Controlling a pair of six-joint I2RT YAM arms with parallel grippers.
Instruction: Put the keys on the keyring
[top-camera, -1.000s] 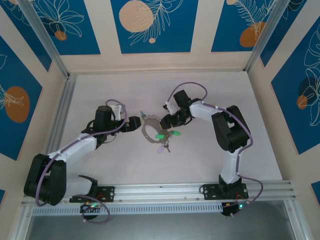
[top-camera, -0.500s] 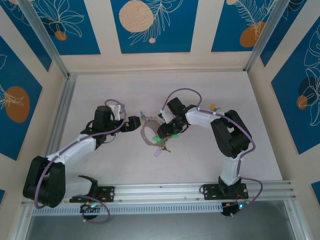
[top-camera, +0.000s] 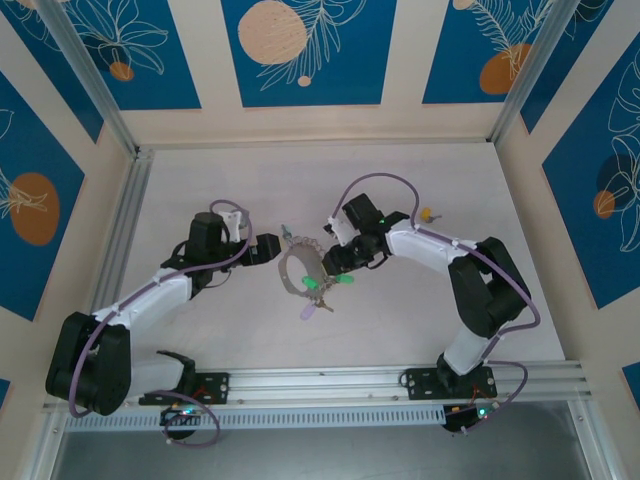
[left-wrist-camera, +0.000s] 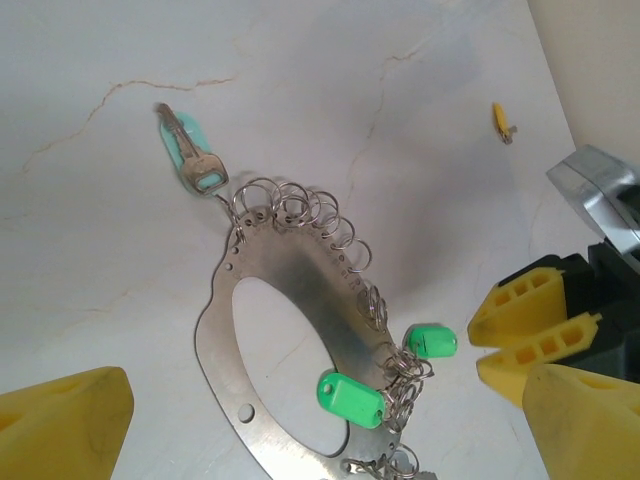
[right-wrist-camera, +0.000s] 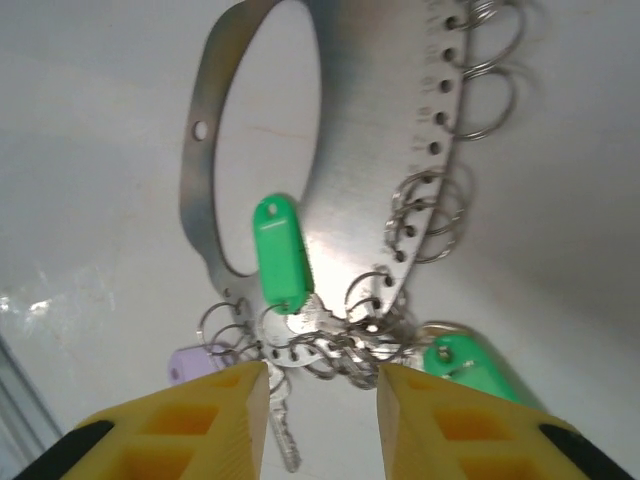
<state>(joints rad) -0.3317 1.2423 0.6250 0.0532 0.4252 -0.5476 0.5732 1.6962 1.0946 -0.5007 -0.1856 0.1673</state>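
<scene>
No word, brand or number can be read anywhere. The nearest thing to writing is on the keyring (right-wrist-camera: 365, 130): in the right wrist view its flat metal band carries a line of tiny engraved marks beside the row of holes. They look like numerals but are too small and blurred to make out. The green key heads (right-wrist-camera: 278, 255) hanging from it show plain faces, also in the left wrist view (left-wrist-camera: 350, 397).

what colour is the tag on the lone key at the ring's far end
Pale turquoise; the key tag shows best in the left wrist view.
</scene>
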